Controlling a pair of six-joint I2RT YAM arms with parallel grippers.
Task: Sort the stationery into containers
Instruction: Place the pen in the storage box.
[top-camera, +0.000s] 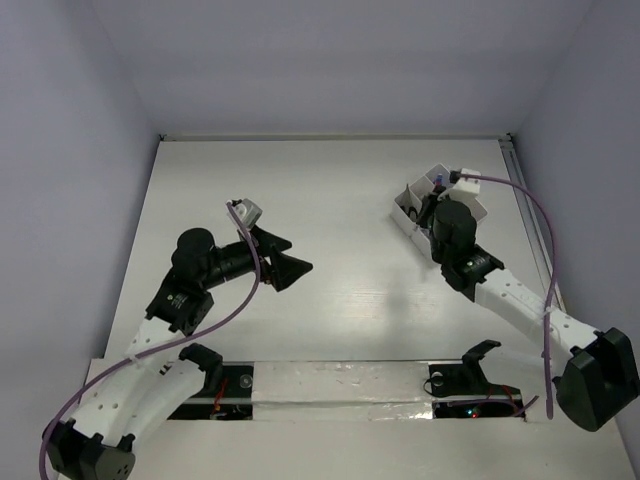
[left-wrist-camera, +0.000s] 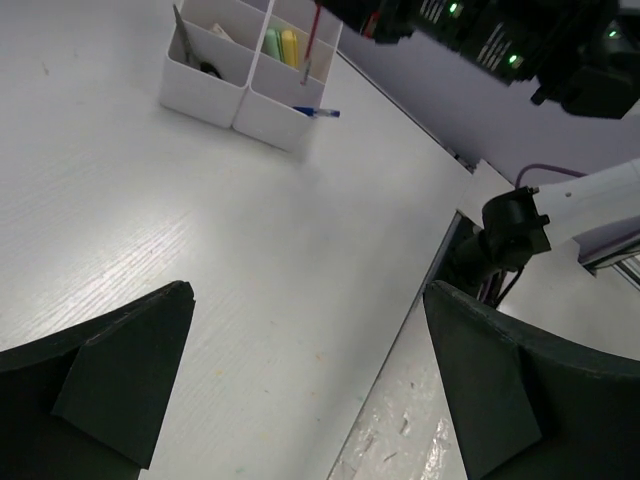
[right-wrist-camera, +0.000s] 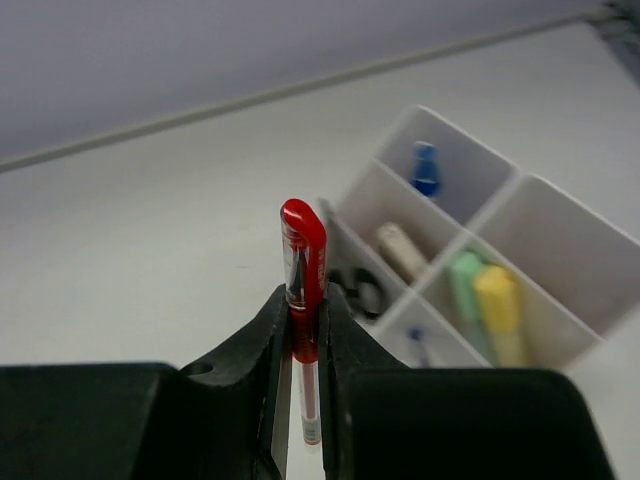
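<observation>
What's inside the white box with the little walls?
Inside the white tray: green stick and yellow stick together, black scissors, a pale tube, a blue pen. The walls hide the compartment bottoms.

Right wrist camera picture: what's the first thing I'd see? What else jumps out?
A bright red plastic pen stands upright, pinched in the right gripper, in the middle of that view. Beyond it sits the white divided plastic tray, with a green stick and a yellow stick side by side in one compartment. The left gripper hangs wide open, holding nothing.
</observation>
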